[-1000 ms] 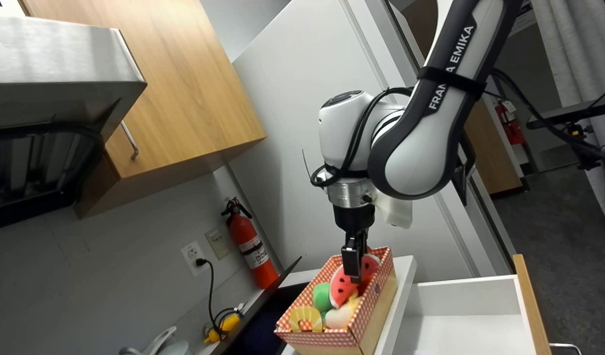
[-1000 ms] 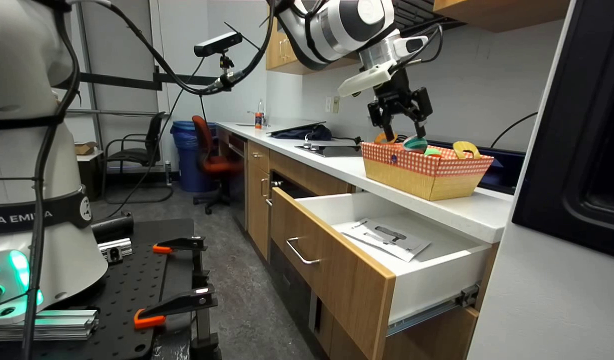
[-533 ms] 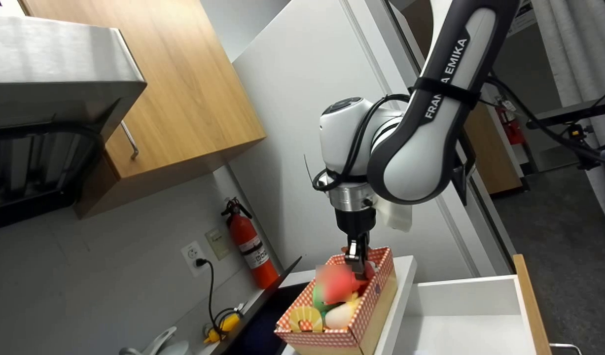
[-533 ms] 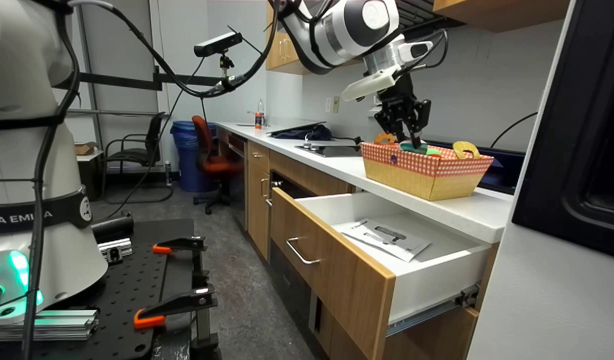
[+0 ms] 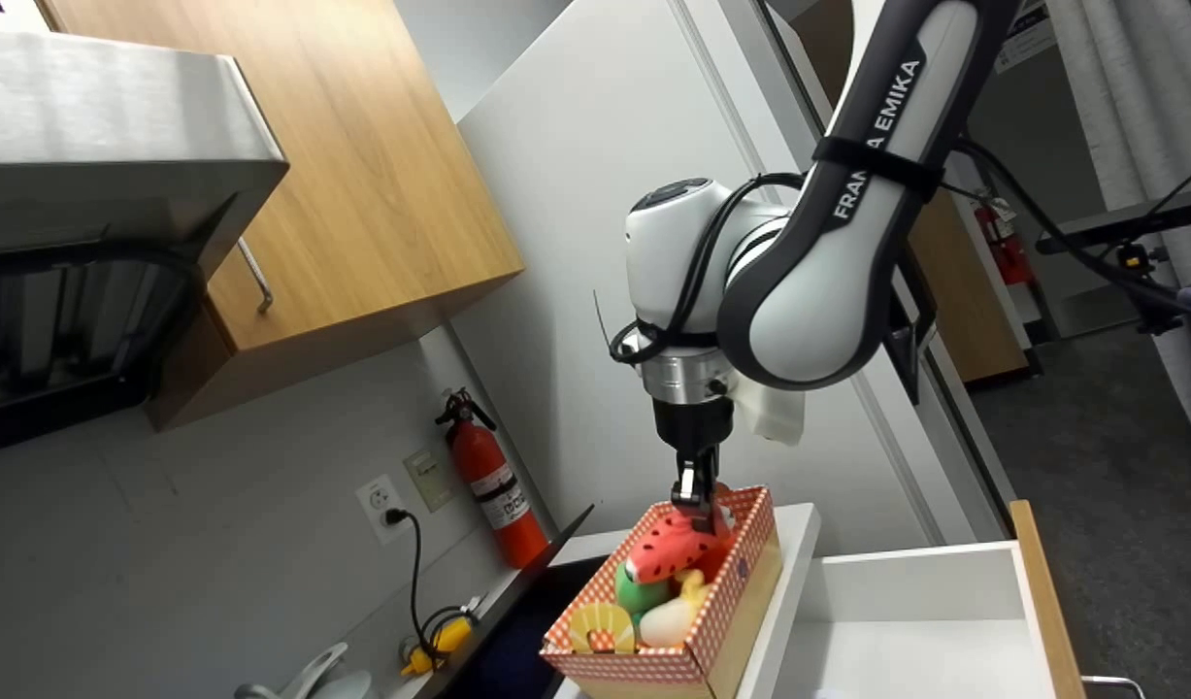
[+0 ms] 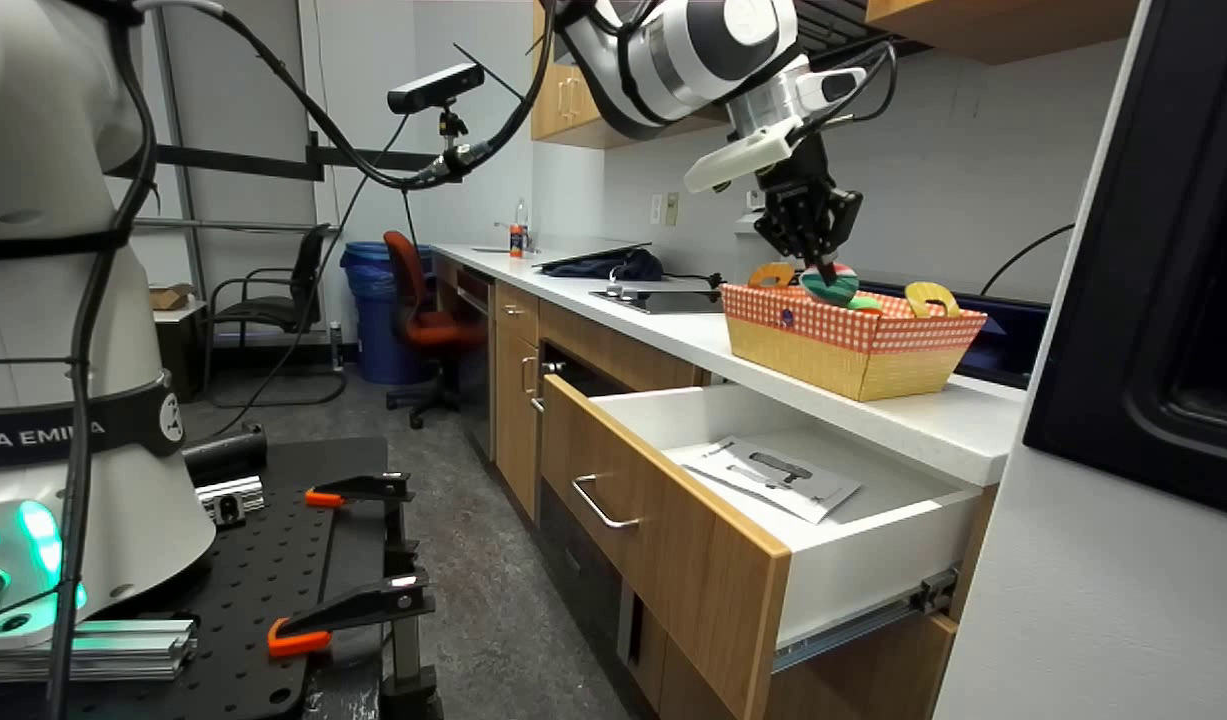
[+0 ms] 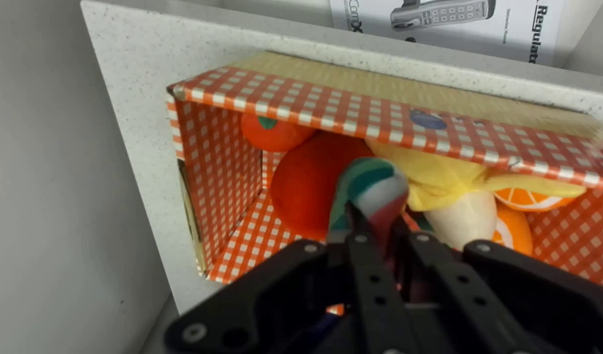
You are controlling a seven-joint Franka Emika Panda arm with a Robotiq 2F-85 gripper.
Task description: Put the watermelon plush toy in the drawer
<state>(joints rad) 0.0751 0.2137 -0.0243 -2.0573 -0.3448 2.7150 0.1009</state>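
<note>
The watermelon plush toy (image 5: 665, 549), red with dark seeds, is pinched between the fingertips of my gripper (image 5: 697, 524) at the top of the checked basket. Its green rind (image 6: 830, 286) rises above the basket rim in an exterior view. In the wrist view the rind and white band of the watermelon plush (image 7: 380, 189) face the camera, and the jaws of the gripper (image 7: 377, 221) press it from both sides. Beside and below the counter, the white drawer (image 6: 873, 565) with a wooden front stands pulled out; part of it (image 5: 920, 660) also shows elsewhere.
The red-checked basket (image 6: 818, 350) on the counter holds a red round toy (image 7: 306, 191), a yellow-and-white plush (image 7: 439, 179) and orange pieces (image 7: 515, 228). A printed manual (image 6: 773, 475) lies in the drawer. The basket's yellow handle (image 6: 930, 298) sticks up.
My gripper went down into the basket, its jaws closed on the watermelon plush, and it has come up a little. The plush has tilted and lifted slightly with it.
</note>
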